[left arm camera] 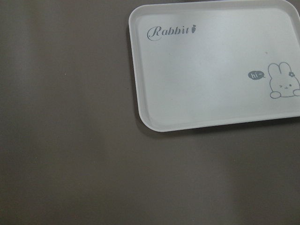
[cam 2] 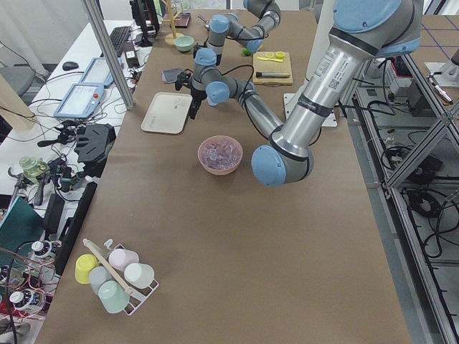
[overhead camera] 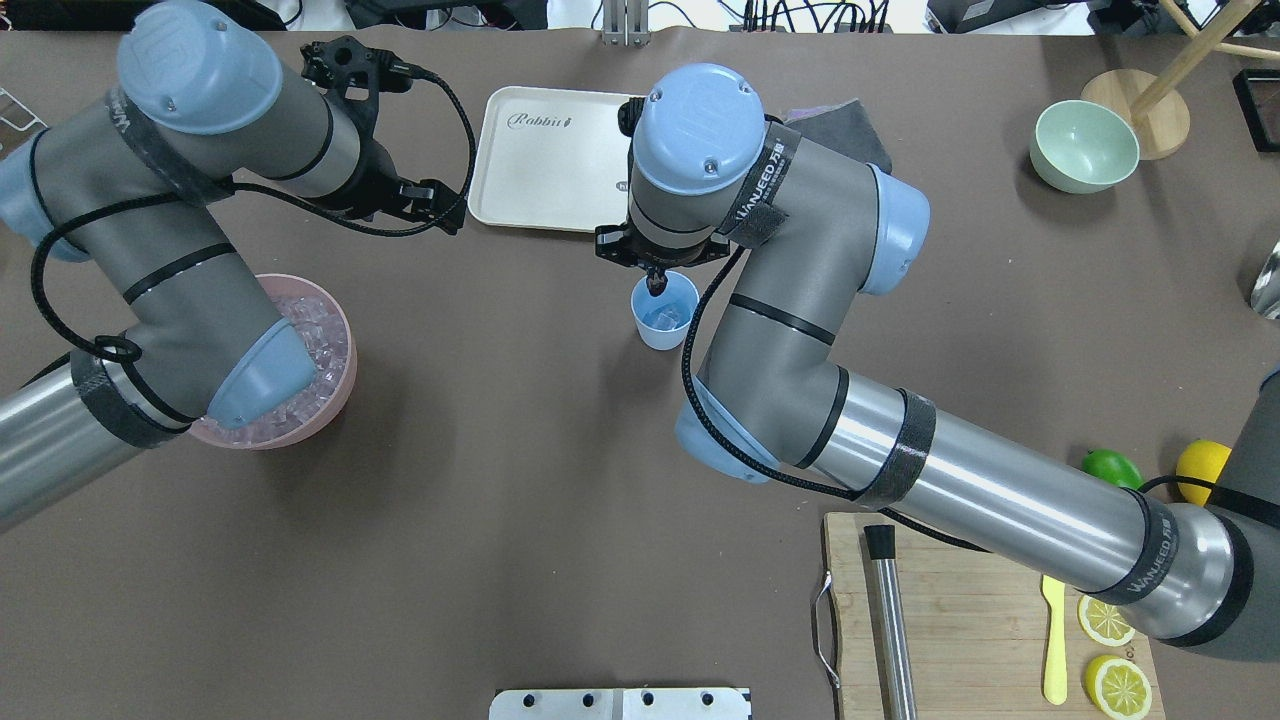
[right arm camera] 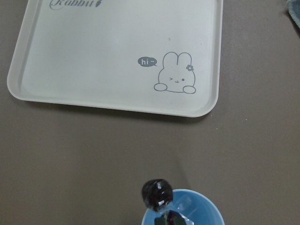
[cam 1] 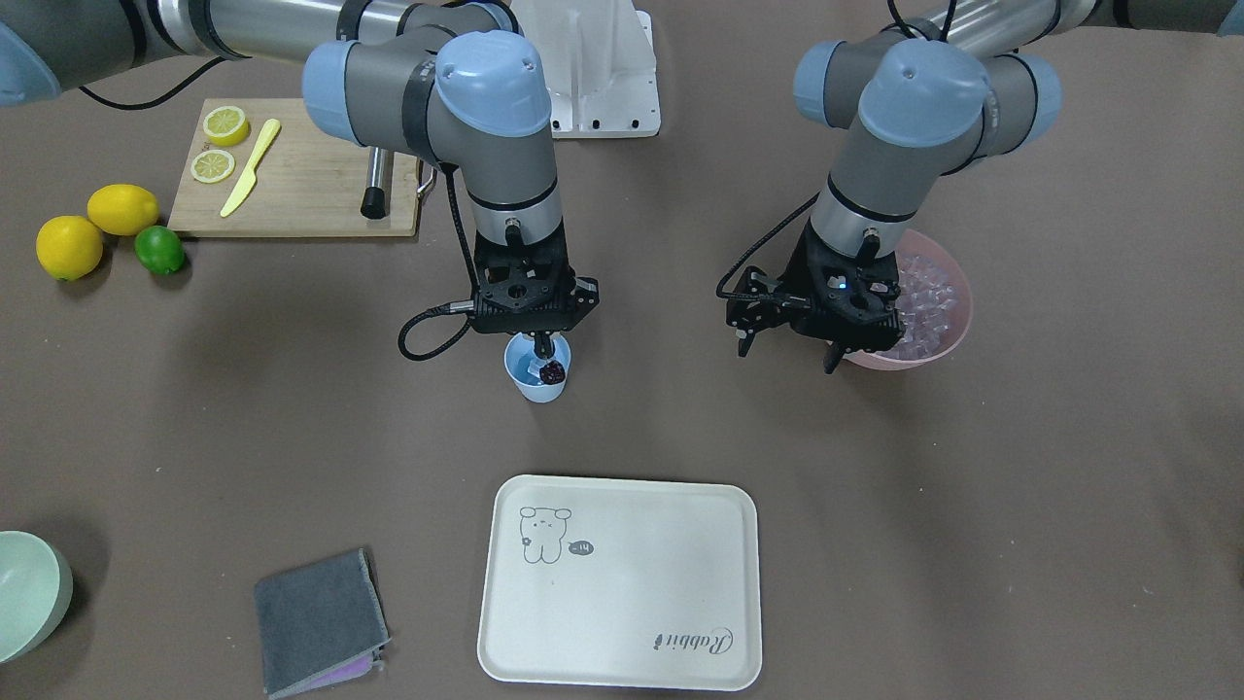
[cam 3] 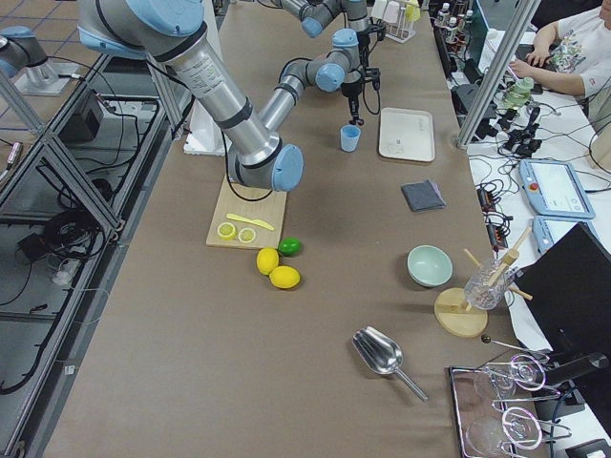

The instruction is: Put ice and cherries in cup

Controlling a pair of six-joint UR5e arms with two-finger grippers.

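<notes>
Now my right hand [cam 1: 540, 350] is clenched on the glossy dark purple-red cherries [cam 1: 552, 370], right over the small light blue plastic cup [cam 1: 535, 392].
Inside it lie small clear ice cubes [overhead camera: 663, 320]; my left hand [cam 1: 787, 358] hangs spread, grasping nothing, near the wide pink bowl [cam 1: 957, 326], with the cream rectangular tray [cam 1: 622, 583] beyond.

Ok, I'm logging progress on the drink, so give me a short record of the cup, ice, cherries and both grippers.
cup: upright, some ice inside
ice: most in pink bowl
cherries: at cup's mouth, held by right gripper
right gripper: shut on cherries, over cup
left gripper: open, empty
</notes>
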